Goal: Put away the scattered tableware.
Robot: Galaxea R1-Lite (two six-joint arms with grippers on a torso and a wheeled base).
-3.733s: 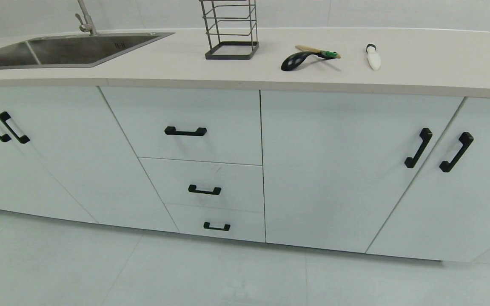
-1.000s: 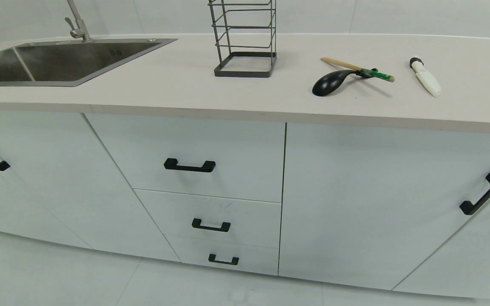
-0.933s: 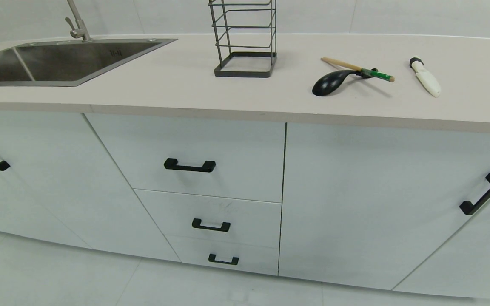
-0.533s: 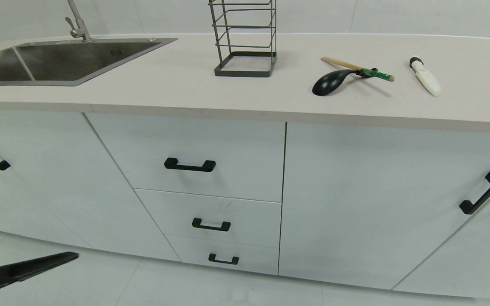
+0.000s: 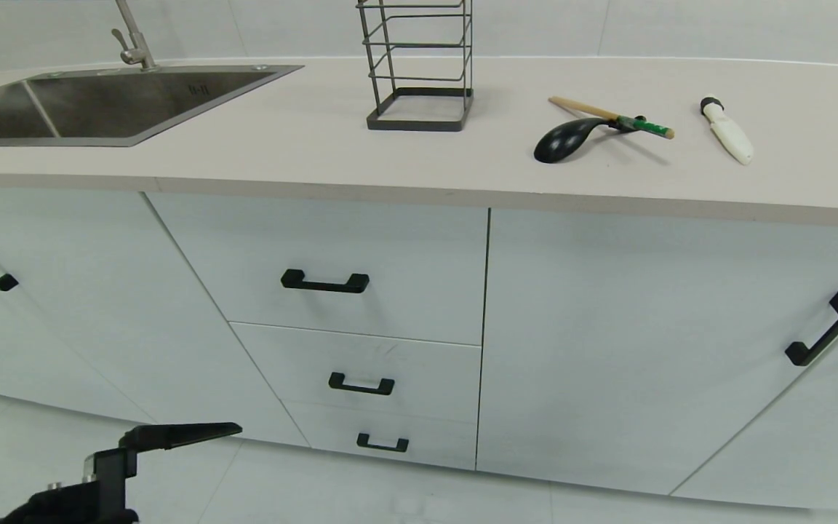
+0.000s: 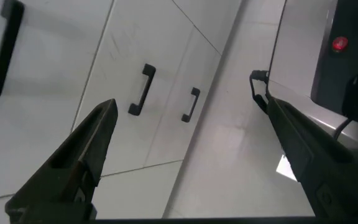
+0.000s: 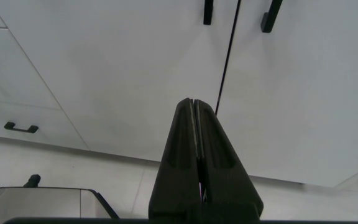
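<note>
Lying loose toward the desk's (image 5: 281,160) right end — black spoon (image 5: 561,143), stick (image 5: 612,118), white knife (image 5: 728,132); wire rack (image 5: 419,73) empty. Left fingers (image 6: 86,149) apart, right fingers (image 7: 185,143) together.

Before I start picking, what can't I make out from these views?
- Black wire rack: top cut off by head view's upper edge.
- Steel sink: left end cut off by head view's left edge.
- Green-banded wooden stick by the black spoon: too small in head view to identify.
- White drawers: contents hidden behind shut fronts, head view.
</note>
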